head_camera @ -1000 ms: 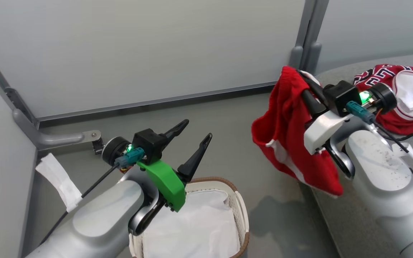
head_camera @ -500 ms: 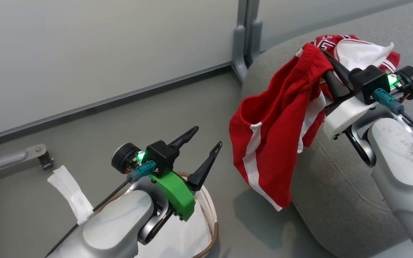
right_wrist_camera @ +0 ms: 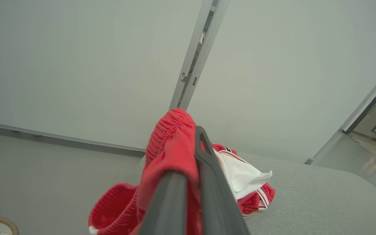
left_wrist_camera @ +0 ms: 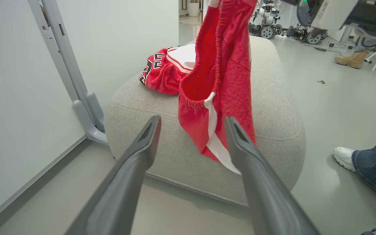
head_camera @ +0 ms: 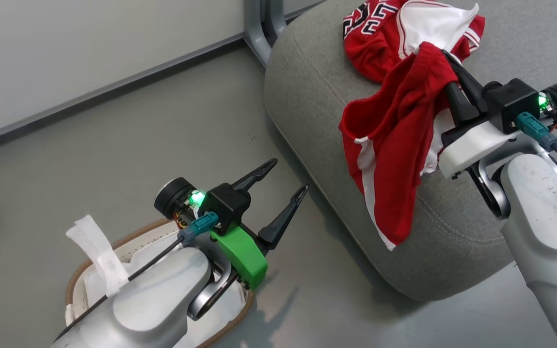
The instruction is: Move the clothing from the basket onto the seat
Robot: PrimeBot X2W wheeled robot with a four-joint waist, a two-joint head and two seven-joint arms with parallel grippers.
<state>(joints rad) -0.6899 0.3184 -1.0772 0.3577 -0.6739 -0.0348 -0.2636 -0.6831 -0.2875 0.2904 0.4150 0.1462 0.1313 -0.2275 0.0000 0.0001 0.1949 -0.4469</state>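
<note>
Above the seat point(head_camera: 317, 125), at 2 o'clock in the head view, the right gripper point(head_camera: 447, 60) pinches the waistband of the red shorts point(head_camera: 394, 140), which hang limp, white stripe down, over the cushion's edge. This is judged the carrying step. Next, it should move further inward, then release. The red jersey point(head_camera: 380, 38) lies crumpled at 1 o'clock. The left gripper point(head_camera: 288, 175), fingers spread and empty, hovers near the basket point(head_camera: 73, 285) at 7 o'clock.
</note>
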